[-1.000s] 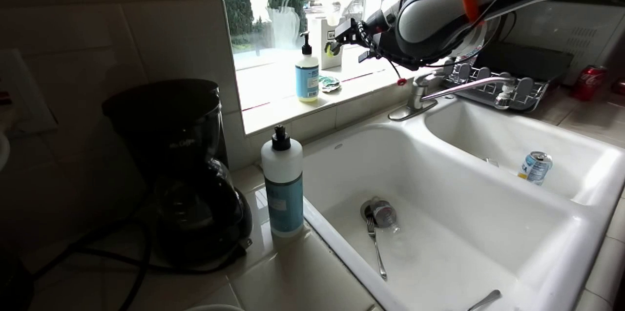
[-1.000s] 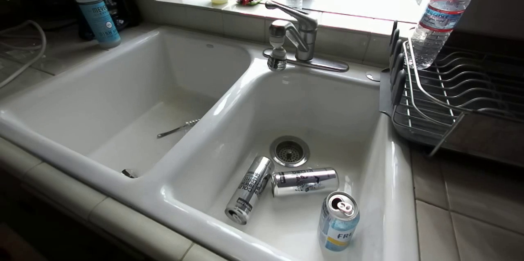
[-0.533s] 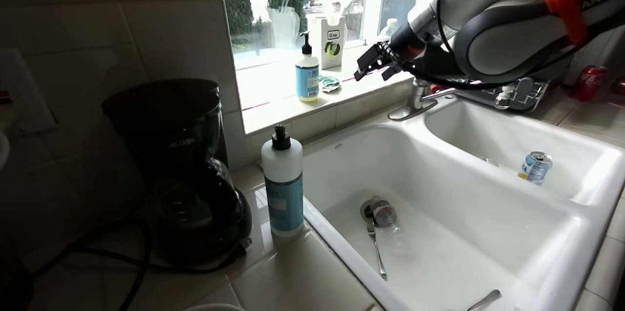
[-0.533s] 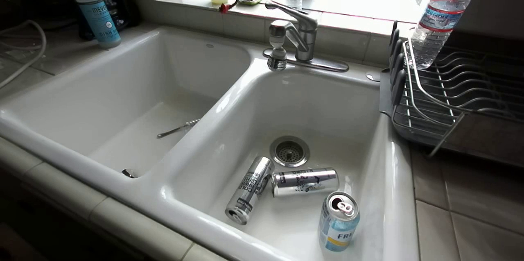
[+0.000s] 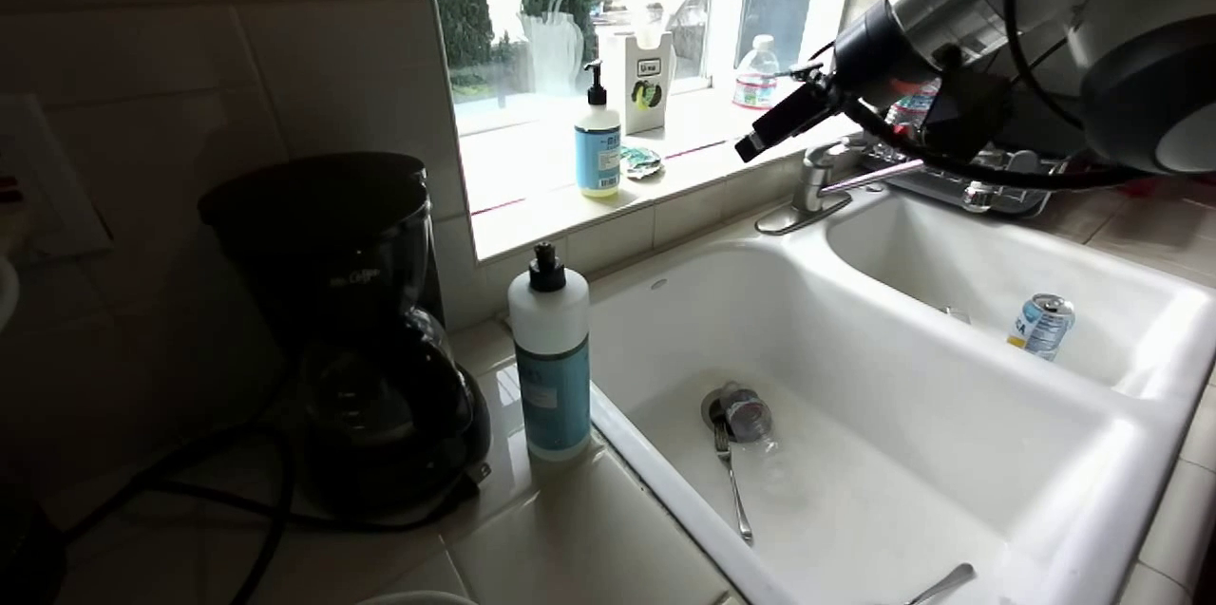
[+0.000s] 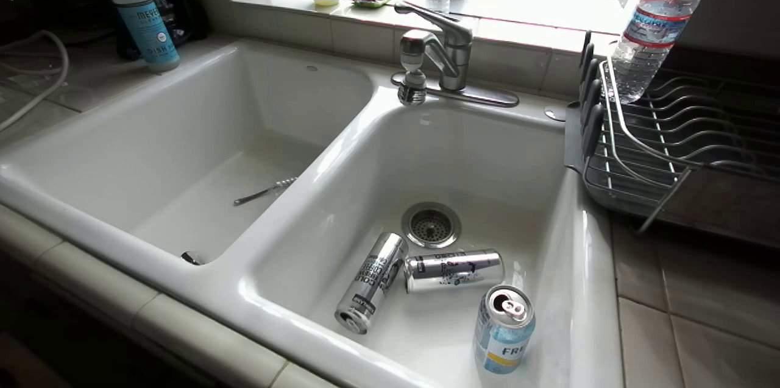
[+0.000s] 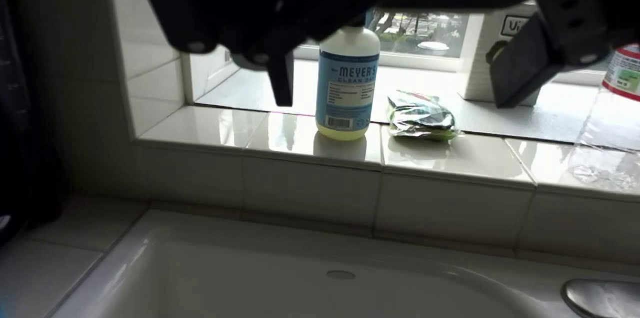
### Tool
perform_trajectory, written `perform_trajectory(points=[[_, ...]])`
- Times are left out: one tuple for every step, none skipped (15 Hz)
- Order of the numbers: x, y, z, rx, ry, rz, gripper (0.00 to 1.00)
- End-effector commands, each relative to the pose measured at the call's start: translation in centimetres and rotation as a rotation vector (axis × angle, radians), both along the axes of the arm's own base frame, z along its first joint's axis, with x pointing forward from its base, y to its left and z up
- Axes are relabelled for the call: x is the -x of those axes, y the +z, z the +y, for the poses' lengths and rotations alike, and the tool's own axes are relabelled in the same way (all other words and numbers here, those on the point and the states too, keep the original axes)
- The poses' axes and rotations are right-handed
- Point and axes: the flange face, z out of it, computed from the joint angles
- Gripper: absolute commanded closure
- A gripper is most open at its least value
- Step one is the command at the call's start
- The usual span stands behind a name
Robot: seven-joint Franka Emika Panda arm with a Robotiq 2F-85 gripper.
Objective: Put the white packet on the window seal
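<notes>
A crinkled, shiny green-and-white packet on the window seal
The gripper was spread wide, empty, and hid the soap bottle top in the wrist view.

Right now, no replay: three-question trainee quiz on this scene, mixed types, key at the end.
1. True or false: the gripper is open, with nothing held in it.
2. Fill the blank: in the wrist view, the packet lies on the window ledge just to the right of the ____.
3. Count: how many silver cans lie on their sides in the sink?

Key:
1. True.
2. Blue-labelled bottle.
3. Two.
</notes>
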Motion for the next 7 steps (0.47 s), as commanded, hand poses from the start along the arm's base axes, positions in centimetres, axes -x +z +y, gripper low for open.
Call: perform_trajectory(points=[[1.5, 0.9, 0.2, 0.016, 0.025, -0.041, 0.0], [2.4, 1.6, 0.0, 0.01, 0.027, -0.058, 0.0], [2.6, 2.1, -0.1, 0.006, 0.028, -0.065, 0.0], [2.5, 2.0, -0.3, 0.008, 0.025, -0.062, 0.0], [2.2, 1.6, -0.3, 0.012, 0.022, -0.056, 0.0], [2.0, 1.3, -0.2, 0.017, 0.022, -0.05, 0.0], [1.9, 1.0, 0.0, 0.021, 0.024, -0.045, 0.0]])
